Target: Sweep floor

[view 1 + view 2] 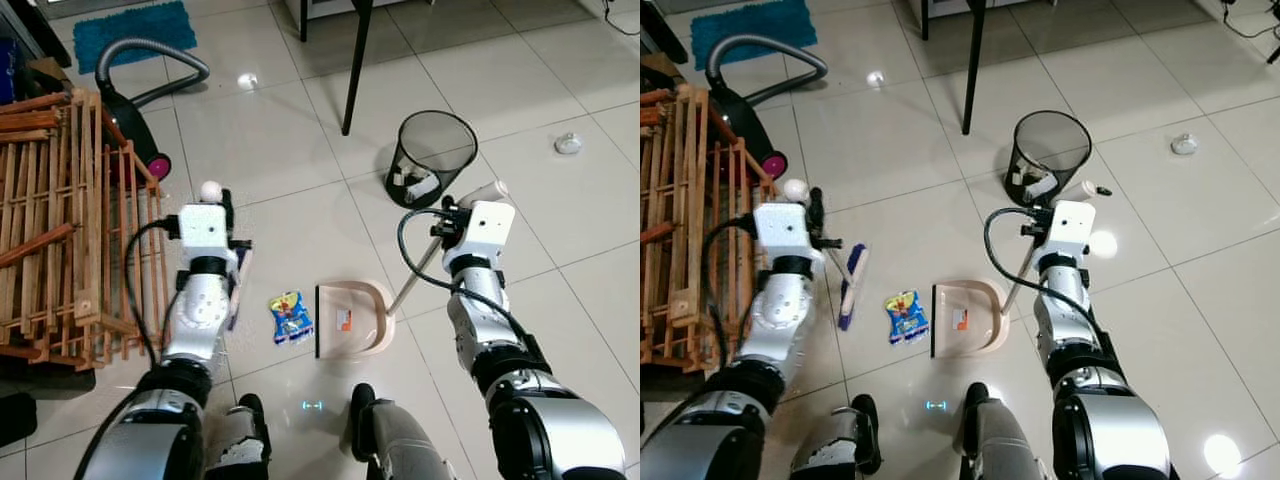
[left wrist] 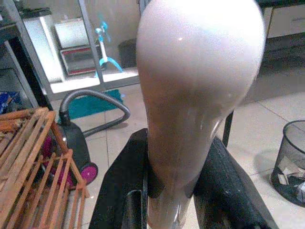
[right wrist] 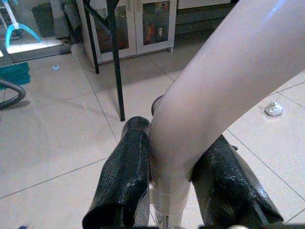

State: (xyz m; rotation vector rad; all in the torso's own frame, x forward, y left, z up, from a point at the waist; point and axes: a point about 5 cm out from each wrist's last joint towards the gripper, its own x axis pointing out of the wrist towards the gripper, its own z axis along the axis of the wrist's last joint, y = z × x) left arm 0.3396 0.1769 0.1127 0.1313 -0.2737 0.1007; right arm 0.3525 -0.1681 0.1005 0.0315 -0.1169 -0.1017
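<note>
You are at the sweep-in step: the left gripper (image 2: 171, 191) clamps the broom handle (image 2: 195, 95), the right gripper (image 3: 174, 191) clamps the dustpan handle (image 3: 214, 95), and the snack packet (image 1: 905, 316) lies just beside the dustpan (image 1: 970, 318). Next, draw the broom head (image 1: 852, 286) across the packet toward the dustpan's open edge. The left arm hides part of the broom shaft, and the packet's print is illegible.

Snack packet (image 1: 290, 318) on the floor (image 1: 270, 140) between brush head (image 1: 853, 287) at left and dustpan (image 1: 352, 320) at right; wire bin (image 1: 430, 160) beyond the dustpan.
</note>
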